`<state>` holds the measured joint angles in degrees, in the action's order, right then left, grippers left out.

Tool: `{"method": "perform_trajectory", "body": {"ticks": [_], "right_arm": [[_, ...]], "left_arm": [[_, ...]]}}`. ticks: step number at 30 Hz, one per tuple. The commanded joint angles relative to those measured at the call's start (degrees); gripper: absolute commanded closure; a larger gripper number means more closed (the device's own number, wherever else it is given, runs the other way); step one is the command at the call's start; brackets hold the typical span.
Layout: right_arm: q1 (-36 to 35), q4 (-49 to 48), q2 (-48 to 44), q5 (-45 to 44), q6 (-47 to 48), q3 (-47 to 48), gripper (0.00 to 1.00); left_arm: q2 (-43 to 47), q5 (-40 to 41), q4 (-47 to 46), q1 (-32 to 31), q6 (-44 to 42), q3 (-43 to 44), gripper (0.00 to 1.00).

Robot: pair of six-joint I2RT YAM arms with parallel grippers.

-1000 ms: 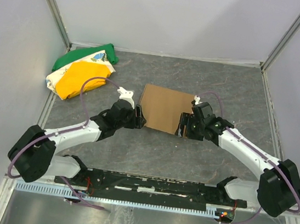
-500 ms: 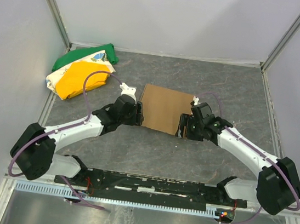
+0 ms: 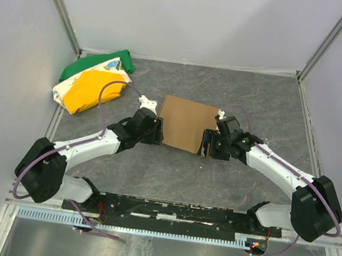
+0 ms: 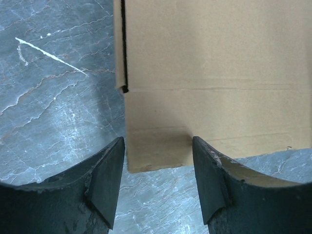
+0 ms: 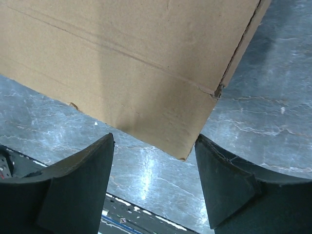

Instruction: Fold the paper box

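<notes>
The paper box [image 3: 188,124] lies flat on the grey table as a brown cardboard sheet with creases. My left gripper [image 3: 159,133] sits at its near left corner, jaws open; in the left wrist view that corner of the paper box [image 4: 219,73] reaches just between the tips of the left gripper [image 4: 157,180], touching neither finger. My right gripper [image 3: 206,144] is at the near right corner, also open. The right wrist view shows the paper box [image 5: 122,63] with its corner pointing into the gap of the right gripper [image 5: 153,180], nothing held.
A green, yellow and white cloth bundle [image 3: 92,83] lies at the back left by the wall. Grey walls enclose the table on three sides. The black mounting rail [image 3: 172,211] runs along the near edge.
Both grippers have crept closer to the box's near corners: the left forward and right, the right slightly left. The box has not moved and the left jaws have closed slightly, while the right stay as wide.
</notes>
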<state>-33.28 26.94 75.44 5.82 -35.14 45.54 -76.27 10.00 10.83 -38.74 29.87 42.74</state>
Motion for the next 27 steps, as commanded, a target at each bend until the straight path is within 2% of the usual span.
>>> {"method": "perform_trajectory", "body": {"ticks": [1,6,10,27], "right_arm": [[-0.1,-4.1,1.2,3.1,-1.0,2.1,0.25],[-0.1,-2.7,0.5,1.9,-0.8,2.4,0.25],[-0.1,-2.2,0.1,1.4,-0.5,2.4,0.25],[-0.1,-1.6,0.5,1.2,-0.3,3.1,0.25]], "left_arm": [[-1.3,-2.5,-0.8,-0.2,-3.6,3.2,0.36],[-1.4,-3.1,1.5,-0.2,-3.9,4.8,0.38],[-1.4,-2.3,5.9,-0.7,-5.1,7.1,0.43],[-6.5,3.9,12.9,-3.4,-7.8,10.0,0.47]]}}
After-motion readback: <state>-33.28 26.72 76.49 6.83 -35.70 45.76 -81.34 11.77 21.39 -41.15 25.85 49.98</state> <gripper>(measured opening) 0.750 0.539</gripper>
